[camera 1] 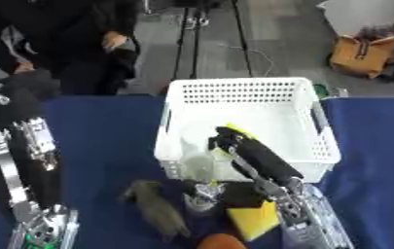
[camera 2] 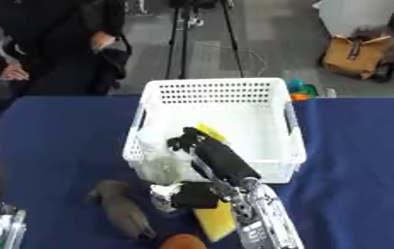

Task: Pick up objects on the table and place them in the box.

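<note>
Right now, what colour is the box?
White, with small holes in its walls; the box shows best in the left eye view.

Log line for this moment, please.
right hand at clear bottle in front of white box, yellow item | left hand idle | sponge, grey toy on table

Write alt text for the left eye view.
The robot's right hand reaches around a clear bottle in front of a white perforated plastic basket on a blue tablecloth, a yellow thing at its fingers. A grey plush toy and yellow sponge lie in front.
</note>
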Robot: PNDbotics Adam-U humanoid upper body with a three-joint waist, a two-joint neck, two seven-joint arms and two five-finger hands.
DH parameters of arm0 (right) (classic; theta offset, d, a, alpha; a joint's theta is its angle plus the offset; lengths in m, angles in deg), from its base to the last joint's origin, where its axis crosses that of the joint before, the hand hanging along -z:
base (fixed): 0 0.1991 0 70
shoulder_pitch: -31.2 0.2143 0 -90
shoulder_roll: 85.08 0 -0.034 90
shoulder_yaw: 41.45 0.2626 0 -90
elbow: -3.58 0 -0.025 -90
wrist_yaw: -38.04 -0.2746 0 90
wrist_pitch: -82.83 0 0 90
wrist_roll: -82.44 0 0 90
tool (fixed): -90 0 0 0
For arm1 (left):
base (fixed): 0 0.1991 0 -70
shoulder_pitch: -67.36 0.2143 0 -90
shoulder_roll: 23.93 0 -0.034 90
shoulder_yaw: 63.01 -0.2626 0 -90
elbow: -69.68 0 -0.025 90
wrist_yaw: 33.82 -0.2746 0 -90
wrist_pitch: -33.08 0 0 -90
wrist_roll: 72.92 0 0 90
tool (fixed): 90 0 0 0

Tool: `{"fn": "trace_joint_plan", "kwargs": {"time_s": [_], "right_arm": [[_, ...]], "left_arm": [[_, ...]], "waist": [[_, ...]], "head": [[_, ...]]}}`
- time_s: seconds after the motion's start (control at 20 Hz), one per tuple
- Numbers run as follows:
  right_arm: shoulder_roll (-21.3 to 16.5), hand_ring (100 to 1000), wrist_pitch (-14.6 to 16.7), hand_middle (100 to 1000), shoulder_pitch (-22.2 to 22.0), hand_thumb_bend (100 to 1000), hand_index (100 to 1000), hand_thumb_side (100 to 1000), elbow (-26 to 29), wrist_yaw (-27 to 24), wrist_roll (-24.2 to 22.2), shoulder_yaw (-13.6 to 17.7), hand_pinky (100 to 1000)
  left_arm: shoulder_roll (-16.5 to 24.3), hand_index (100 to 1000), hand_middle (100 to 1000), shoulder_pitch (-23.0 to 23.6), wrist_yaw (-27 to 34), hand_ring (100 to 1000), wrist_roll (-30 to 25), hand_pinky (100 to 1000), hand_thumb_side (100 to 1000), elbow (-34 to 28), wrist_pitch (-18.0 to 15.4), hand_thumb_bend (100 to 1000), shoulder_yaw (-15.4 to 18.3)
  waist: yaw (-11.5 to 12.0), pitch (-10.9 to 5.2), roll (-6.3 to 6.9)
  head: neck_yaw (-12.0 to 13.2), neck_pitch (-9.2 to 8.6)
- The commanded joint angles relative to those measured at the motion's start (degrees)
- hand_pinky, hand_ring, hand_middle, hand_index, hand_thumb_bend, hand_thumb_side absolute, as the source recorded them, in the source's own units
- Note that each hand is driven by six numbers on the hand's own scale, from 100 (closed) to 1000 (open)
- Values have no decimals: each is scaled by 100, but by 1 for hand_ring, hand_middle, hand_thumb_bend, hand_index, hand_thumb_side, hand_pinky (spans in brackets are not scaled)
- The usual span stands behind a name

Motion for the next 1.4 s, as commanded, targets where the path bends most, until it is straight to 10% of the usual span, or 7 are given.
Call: {"fn": "trace_joint_plan", "kwargs": {"time_s": [0.05,1.4], "right_arm": [[76,999,-27,717,119,669,864,909,5,55,111,21,897],[81,925,-259,489,132,566,655,775,-122,32,702,43,859]], "left_arm": [[23,710,619,-93,21,620,-31,611,817,-81,-5,100,-22],[-4,710,621,-115,33,621,-90,611,819,-81,-4,100,-35]], "waist": [[24,-88,11],[21,-38,1]], "head": [[-26,-73],[-35,-115]]}}
